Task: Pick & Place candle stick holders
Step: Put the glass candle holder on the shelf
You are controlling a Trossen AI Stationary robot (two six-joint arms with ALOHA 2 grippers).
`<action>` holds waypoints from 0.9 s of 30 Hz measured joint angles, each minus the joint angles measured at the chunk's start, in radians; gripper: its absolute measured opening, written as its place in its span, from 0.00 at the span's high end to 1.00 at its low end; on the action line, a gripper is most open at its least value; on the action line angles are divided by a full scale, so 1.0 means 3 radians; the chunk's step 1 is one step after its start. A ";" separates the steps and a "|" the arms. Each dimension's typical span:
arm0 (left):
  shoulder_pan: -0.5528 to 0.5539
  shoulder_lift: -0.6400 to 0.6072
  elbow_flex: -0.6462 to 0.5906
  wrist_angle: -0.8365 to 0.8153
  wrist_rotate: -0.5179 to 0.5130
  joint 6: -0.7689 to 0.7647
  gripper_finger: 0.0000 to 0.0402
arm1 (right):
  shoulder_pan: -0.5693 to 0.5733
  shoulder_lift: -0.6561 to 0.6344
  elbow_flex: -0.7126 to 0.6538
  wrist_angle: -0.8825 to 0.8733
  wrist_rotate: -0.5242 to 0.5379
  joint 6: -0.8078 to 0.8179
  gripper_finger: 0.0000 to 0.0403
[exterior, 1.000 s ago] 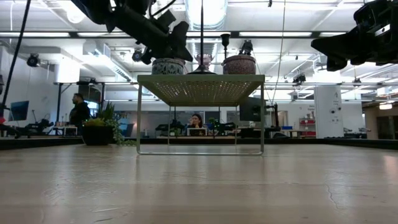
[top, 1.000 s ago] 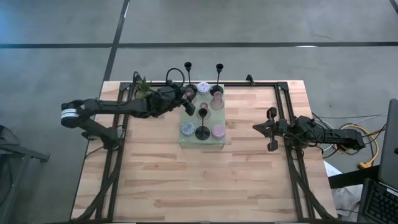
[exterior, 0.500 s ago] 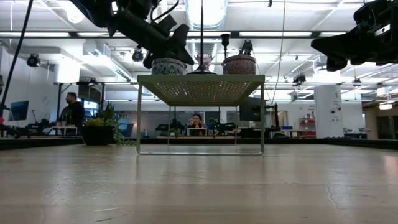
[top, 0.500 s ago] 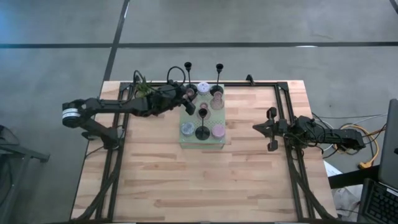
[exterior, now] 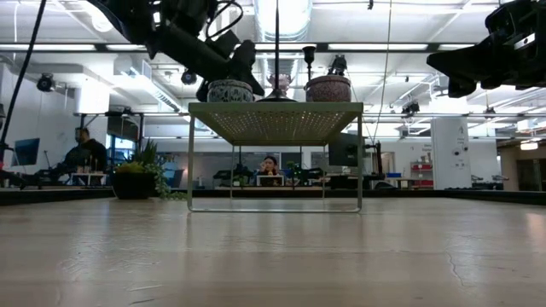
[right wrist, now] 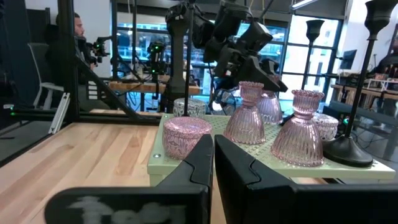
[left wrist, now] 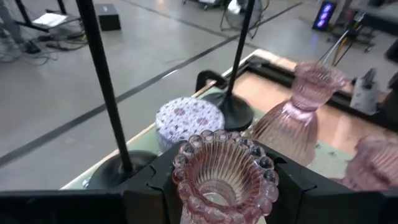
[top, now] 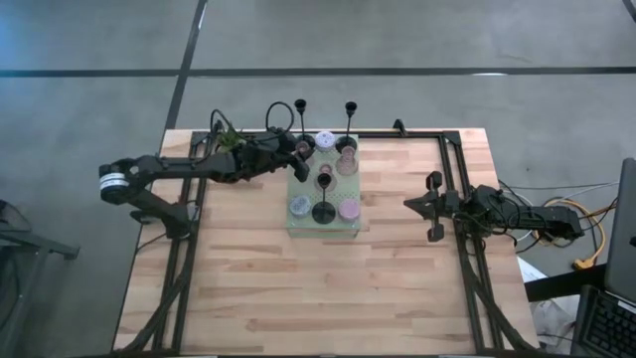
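My left tool [left wrist: 225, 186] grips a ribbed pink candle holder [left wrist: 225, 167] above the far-left corner of the green mat [top: 323, 227]. My right tool [top: 429, 206], shut and empty, waits over the counter's [top: 298, 298] right side.

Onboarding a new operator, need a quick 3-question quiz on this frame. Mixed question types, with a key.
1. True or false: the right gripper, off to the table's right side, has its fingers shut and holds nothing.
2. What sits between the fingers of the left gripper? A) a wooden block B) a pink ribbed glass holder C) a metal spoon
3. How many tall black candlesticks stand on the green perforated stand?

Key: 1 true; 2 B; 3 three.
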 joint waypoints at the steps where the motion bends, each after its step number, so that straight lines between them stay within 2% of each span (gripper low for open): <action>1: 0.0009 0.0000 -0.0020 0.0060 0.0030 -0.0013 0.60 | -0.0001 0.0000 0.0000 -0.0001 0.0000 0.0000 0.98; 15: 0.0018 0.0101 -0.0148 0.0307 0.0184 -0.0111 0.60 | 0.0000 0.0002 -0.0001 -0.0001 0.0000 0.0000 0.98; 27: 0.0024 0.0122 -0.0144 0.0294 0.0215 -0.0095 0.60 | -0.0001 0.0000 -0.0001 0.0000 -0.0001 0.0000 0.98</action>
